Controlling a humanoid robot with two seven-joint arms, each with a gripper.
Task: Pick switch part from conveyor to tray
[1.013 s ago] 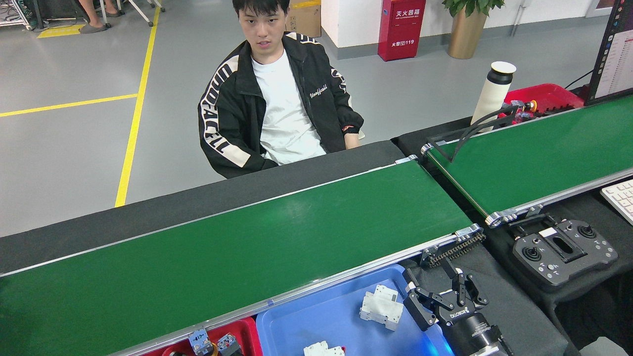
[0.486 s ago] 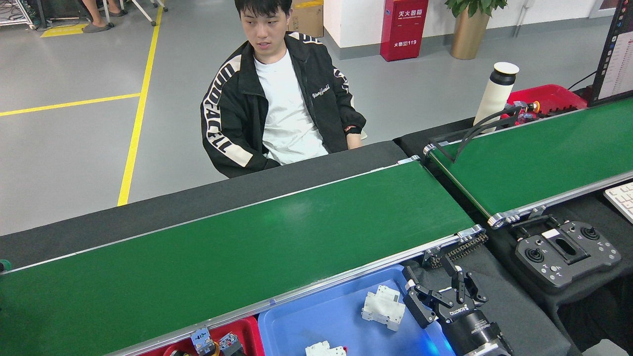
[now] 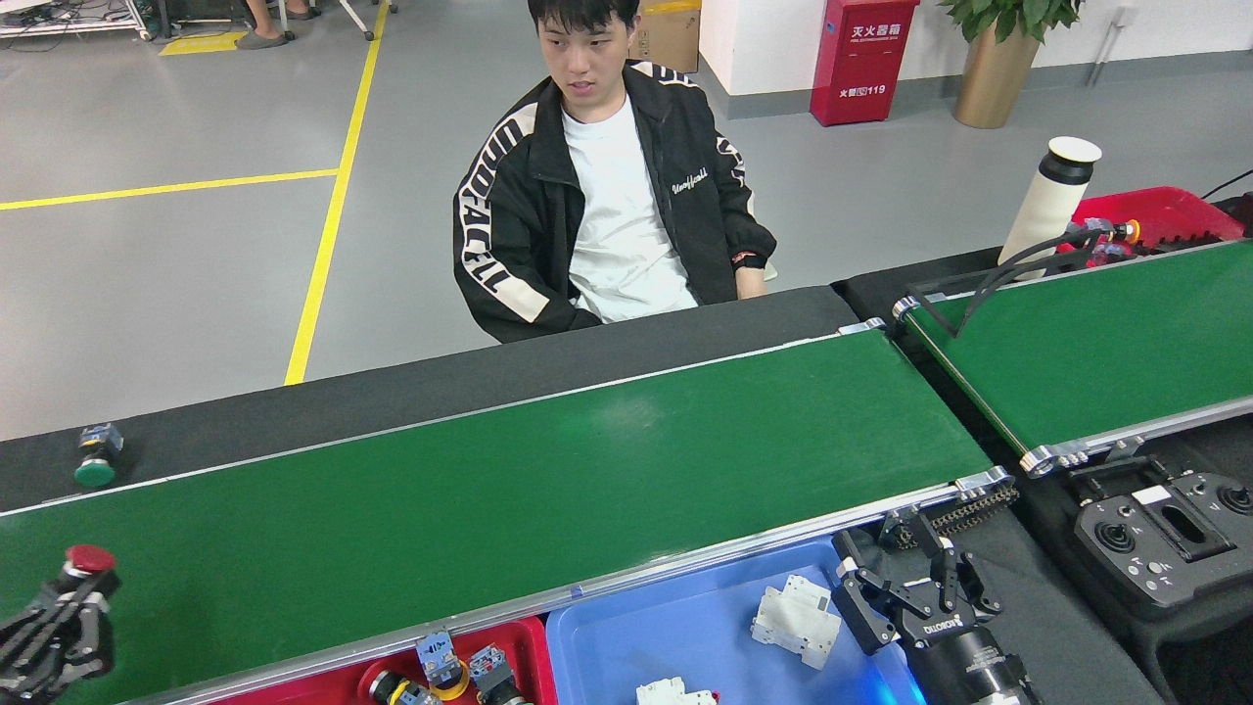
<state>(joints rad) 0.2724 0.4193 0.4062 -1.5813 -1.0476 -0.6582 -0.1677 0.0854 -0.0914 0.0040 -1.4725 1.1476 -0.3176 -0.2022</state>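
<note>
The conveyor (image 3: 509, 490), a long glossy dark-green belt with silver side rails, crosses the view on a slant and serves as the landmark here.

At its left end, the left end effector (image 3: 59, 612) comes in from the lower left edge, its dark fingers reaching up and to the right over the belt. A red-capped switch part (image 3: 86, 562) is held at the fingertips above the belt; the fingers are clenched on it in this dark, partly cropped view.

Beyond the conveyor's far rail, a second switch part with a green cap (image 3: 98, 455) lies on the black worktop (image 3: 392, 392), well apart from the left end effector.

On the near side of the conveyor, toward its right end, the right end effector (image 3: 915, 607) rises from the bottom edge, wrist low and fingers pointing up toward the belt's end roller. Its fingers are spread and released, holding nothing, and it hangs over the right edge of the blue tray (image 3: 675, 627). A white circuit breaker (image 3: 795, 620) lies in that tray just left of those fingers, and another white part (image 3: 675, 693) shows at the bottom edge.

A red bin (image 3: 519, 636) with small push-button parts sits left of the blue tray, against the conveyor's near rail.

A person (image 3: 612, 196) in a black jacket sits beyond the conveyor.
</note>
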